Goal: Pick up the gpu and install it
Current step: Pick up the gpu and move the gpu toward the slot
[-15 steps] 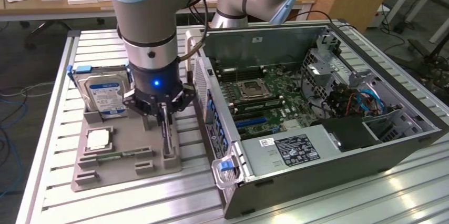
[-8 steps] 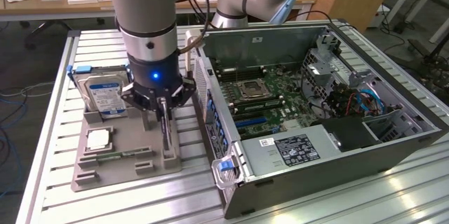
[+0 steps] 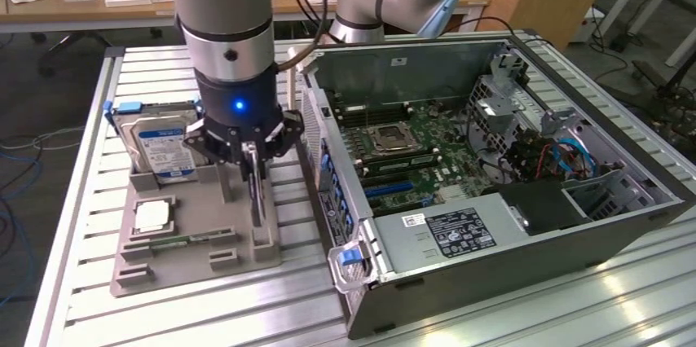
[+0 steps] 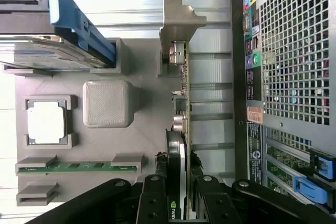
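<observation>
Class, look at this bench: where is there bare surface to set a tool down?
Free: the table between the tray and the edge nearest the exterior view, and the strip beyond the hard drive. Crowded: the narrow gap between tray and computer case, where the gripper grips the graphics card.

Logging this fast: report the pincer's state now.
Pincer: closed on the gpu, which stands on edge in the grey tray.

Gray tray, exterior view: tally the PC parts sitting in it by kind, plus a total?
hard drive: 1
CPU: 1
memory stick: 1
gpu, standing on edge: 1
Total: 4
</observation>
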{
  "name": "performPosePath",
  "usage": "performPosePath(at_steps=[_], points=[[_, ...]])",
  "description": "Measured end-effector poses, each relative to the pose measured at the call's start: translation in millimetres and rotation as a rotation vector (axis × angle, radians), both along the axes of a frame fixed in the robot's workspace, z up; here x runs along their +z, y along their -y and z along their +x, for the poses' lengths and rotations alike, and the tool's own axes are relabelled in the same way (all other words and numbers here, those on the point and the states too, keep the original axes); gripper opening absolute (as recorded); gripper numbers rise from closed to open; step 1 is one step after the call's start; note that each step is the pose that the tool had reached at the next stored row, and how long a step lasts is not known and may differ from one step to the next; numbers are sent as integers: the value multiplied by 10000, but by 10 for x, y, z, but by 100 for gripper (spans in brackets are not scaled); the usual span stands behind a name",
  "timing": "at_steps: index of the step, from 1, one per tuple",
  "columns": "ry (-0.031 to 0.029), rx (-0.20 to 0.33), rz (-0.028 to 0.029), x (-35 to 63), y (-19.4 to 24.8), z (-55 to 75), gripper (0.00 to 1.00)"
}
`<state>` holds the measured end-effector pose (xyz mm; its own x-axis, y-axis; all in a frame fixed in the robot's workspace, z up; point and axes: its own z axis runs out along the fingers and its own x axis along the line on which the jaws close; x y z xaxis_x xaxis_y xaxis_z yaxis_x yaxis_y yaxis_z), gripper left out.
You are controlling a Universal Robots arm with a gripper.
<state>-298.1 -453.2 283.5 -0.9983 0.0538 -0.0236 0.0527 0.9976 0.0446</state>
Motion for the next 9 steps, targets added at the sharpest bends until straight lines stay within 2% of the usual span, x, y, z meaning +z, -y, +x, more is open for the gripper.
performPosePath(at_steps=[9], points=[[-1,0,0,142,0,0,27]])
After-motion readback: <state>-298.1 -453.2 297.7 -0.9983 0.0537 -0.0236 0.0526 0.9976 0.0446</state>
